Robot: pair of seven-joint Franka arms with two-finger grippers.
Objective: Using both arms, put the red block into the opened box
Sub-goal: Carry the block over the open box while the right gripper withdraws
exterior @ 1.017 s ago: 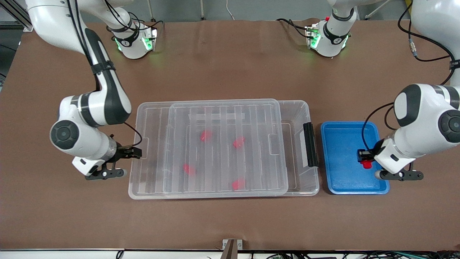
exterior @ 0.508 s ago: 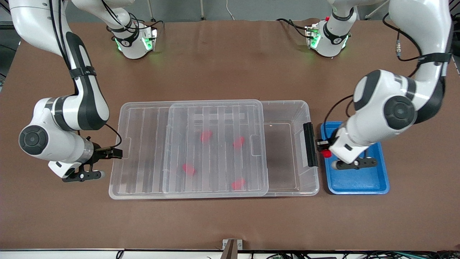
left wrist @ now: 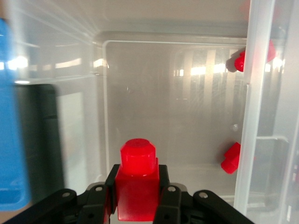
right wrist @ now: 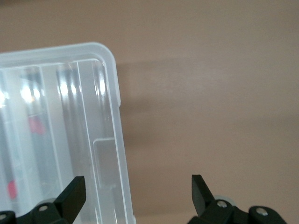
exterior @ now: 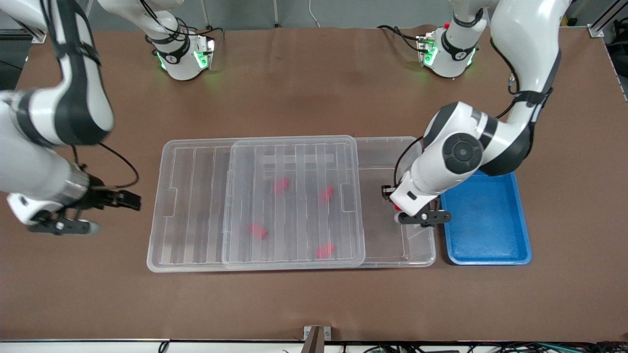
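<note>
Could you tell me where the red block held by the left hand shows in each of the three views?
Front view: the red block barely peeks out under the left hand, over the uncovered end of the box.
Left wrist view: the block sits low in the middle, pinched between the black fingers.
Right wrist view: not in it.
Shared landmark: the slid-back clear lid.

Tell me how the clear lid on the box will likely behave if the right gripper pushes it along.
The lid looks thin, so probably light and a bit flexible; its ribs likely add some stiffness. It rests flat on the box, smooth plastic on plastic, so it should slide rather than tip. The open right gripper stands off its edge.
</note>
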